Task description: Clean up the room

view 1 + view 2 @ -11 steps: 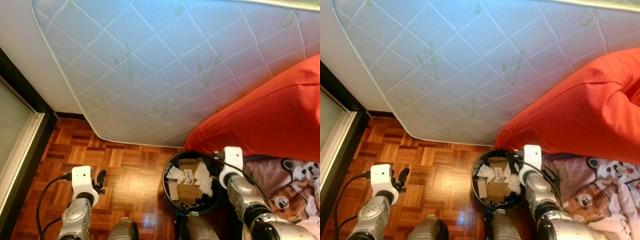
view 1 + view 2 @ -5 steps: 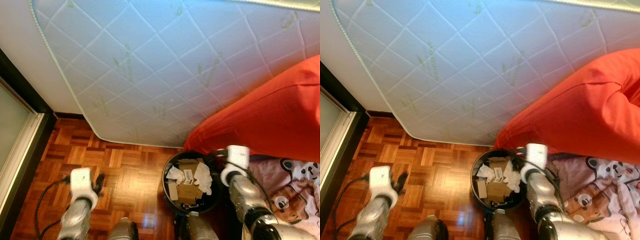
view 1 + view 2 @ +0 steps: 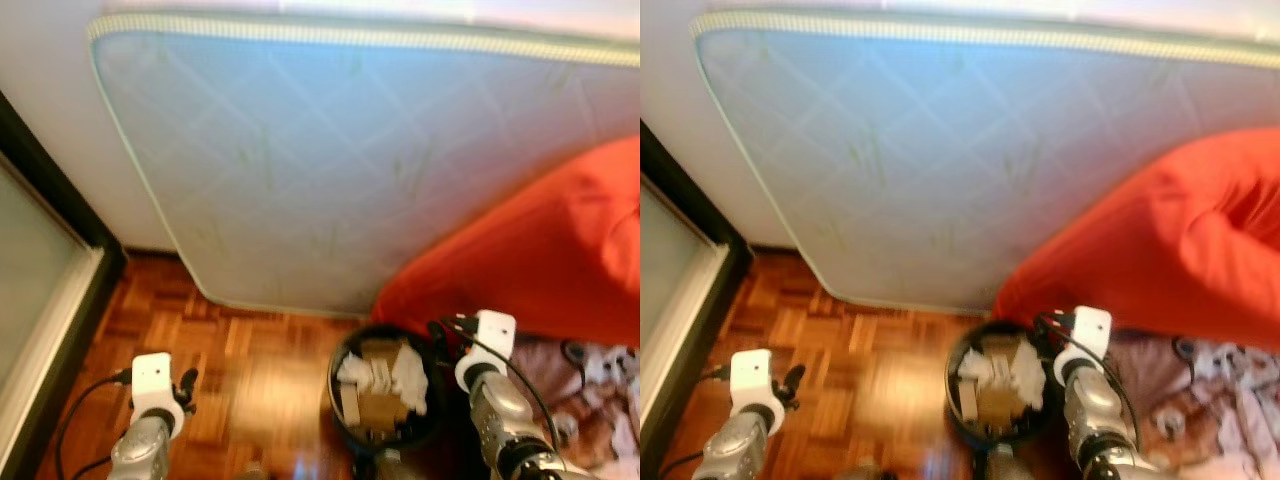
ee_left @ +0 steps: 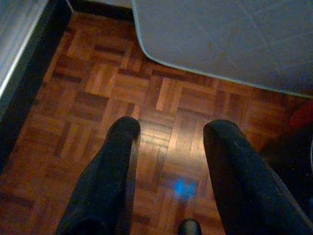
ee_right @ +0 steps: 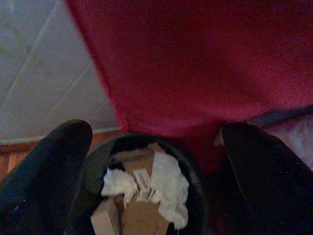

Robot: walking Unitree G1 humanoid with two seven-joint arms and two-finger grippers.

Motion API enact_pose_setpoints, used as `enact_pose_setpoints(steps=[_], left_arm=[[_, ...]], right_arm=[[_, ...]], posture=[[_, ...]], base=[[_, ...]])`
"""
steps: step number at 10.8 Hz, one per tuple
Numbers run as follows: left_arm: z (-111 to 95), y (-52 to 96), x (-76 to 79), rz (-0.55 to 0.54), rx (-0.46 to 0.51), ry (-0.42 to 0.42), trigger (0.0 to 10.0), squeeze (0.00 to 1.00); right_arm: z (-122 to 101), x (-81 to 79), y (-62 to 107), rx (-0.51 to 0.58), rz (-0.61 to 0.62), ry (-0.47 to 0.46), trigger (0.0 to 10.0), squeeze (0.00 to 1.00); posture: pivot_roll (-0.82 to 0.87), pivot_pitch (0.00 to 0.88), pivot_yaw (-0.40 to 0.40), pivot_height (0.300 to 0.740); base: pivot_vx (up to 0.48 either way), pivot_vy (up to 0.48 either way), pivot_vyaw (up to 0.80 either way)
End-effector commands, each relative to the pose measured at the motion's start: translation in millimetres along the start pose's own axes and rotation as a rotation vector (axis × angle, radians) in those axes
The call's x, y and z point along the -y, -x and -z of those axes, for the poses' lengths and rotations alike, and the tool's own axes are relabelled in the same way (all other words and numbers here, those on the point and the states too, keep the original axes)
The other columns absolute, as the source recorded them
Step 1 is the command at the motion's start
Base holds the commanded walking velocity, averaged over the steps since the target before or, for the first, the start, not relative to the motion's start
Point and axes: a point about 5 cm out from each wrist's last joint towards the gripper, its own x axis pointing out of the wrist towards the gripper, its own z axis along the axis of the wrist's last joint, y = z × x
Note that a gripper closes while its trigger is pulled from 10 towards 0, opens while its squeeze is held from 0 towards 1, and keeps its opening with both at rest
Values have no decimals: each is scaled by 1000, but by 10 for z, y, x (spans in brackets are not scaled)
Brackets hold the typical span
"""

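now right tool [image 5: 151, 161] above bin [image 3: 345, 415]

Head views bright, motion-blurred throughout; quilted white mattress [image 3: 330, 170] pattern smeared. Soft glare on glossy brown parquet floor [image 3: 262, 388]. Wrist views dim, bluish; small blue reflection on floor between black fingers [image 4: 115, 176].

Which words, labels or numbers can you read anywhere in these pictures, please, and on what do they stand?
None can be read.
Mattress: faint green marks on the quilting, too blurred to read.
Bin: a pale label on the cardboard inside, too small and blurred.
Patterned blanket: pictures, no legible text.
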Motion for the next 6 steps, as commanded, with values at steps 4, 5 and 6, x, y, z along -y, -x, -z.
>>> enact_pose_setpoints(steps=[4, 5, 6], left_arm=[[512, 208, -17, -43, -238, 1, 10000, 0], [689, 307, 4, -54, -313, 11, 10000, 0], [747, 341, 8, -60, -338, 25, 10000, 0]], right_arm=[[414, 246, 194, -149, 90, -20, 10000, 0], [669, 368, 342, -249, 134, -36, 10000, 0], [858, 430, 464, -323, 159, -45, 10000, 0]], posture=[[208, 15, -40, 740], [202, 0, -38, 740], [200, 0, -34, 740]], base=[[0, 0, 0], [0, 0, 0], [0, 0, 0]])
